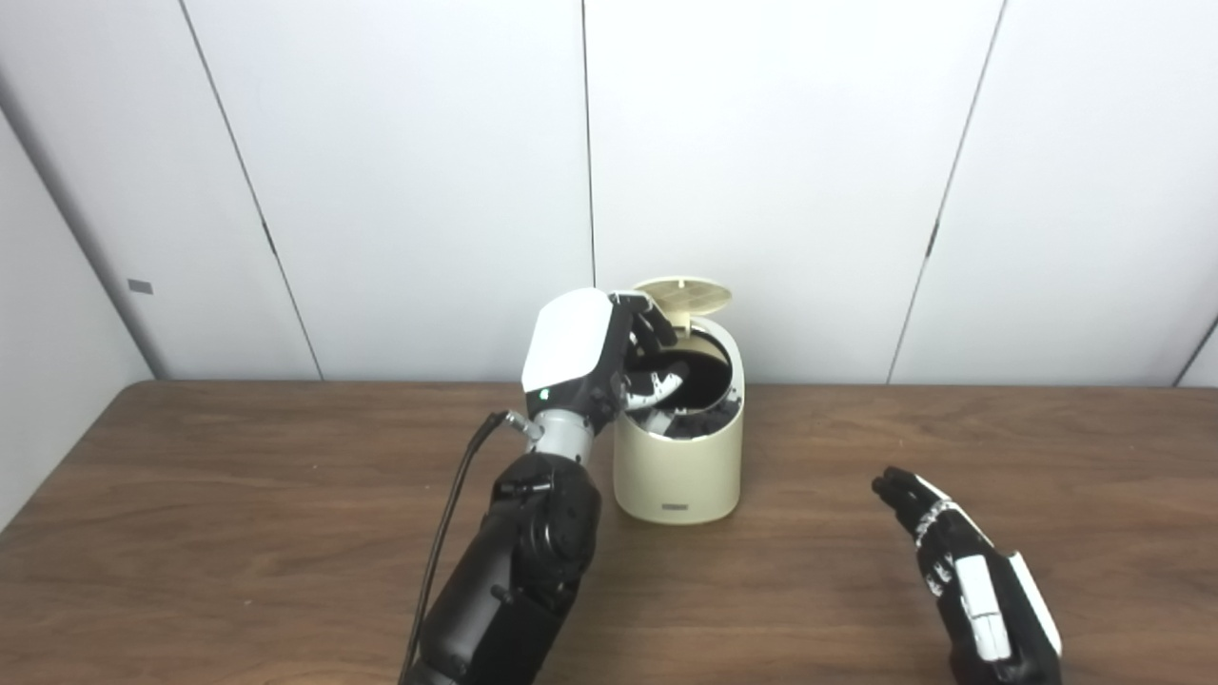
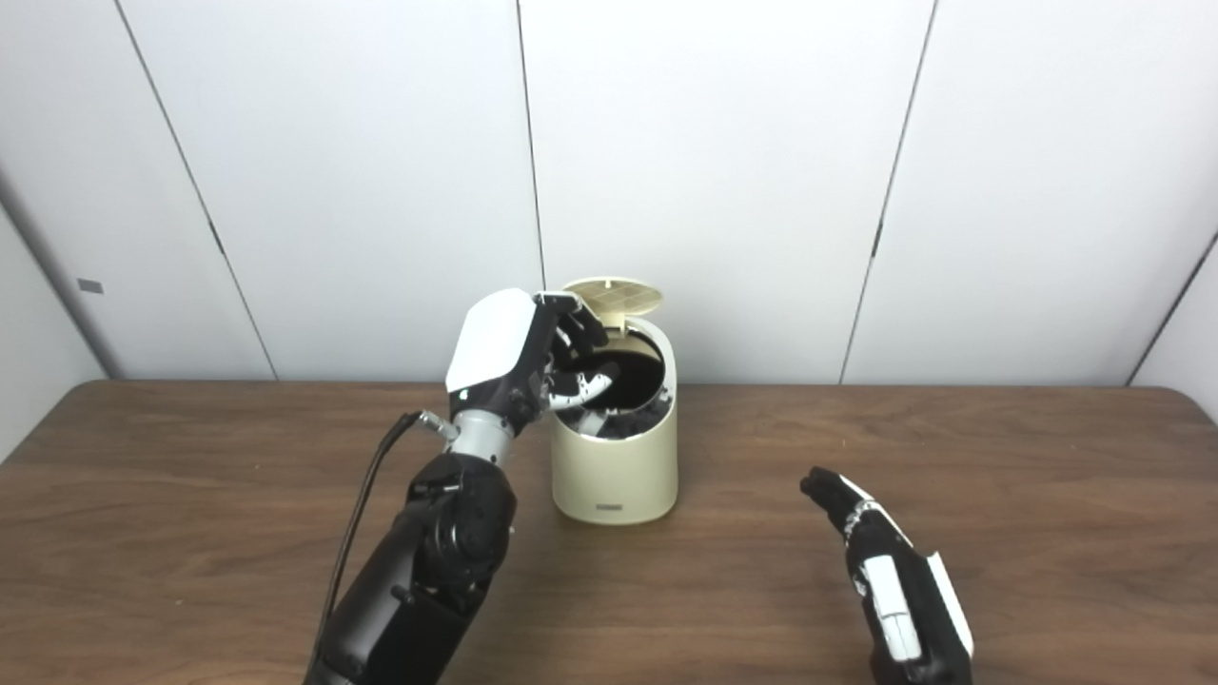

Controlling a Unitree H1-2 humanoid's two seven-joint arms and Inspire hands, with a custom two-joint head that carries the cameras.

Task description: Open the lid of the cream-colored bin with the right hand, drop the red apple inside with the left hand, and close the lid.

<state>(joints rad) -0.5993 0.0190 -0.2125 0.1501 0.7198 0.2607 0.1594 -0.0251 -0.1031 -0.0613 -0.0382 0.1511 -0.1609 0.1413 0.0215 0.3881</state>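
L hand over open bin, R hand idle above table.

I see one cream-colored bin (image 1: 677, 466), long axis upright, lid (image 1: 685, 293) tipped up behind my left hand (image 1: 609, 357), whose fingers (image 1: 657, 385) are curled down at the mouth. Apple not visible. Right hand (image 1: 961, 561), fingers straight together, sits well right of bin.

Brown wood-grain bench (image 1: 238, 533) spans the full width. White panelled wall (image 1: 761, 143) runs along its far edge, dark vertical seams between panels. Small grey tag (image 1: 140, 286) on wall near far-left corner.
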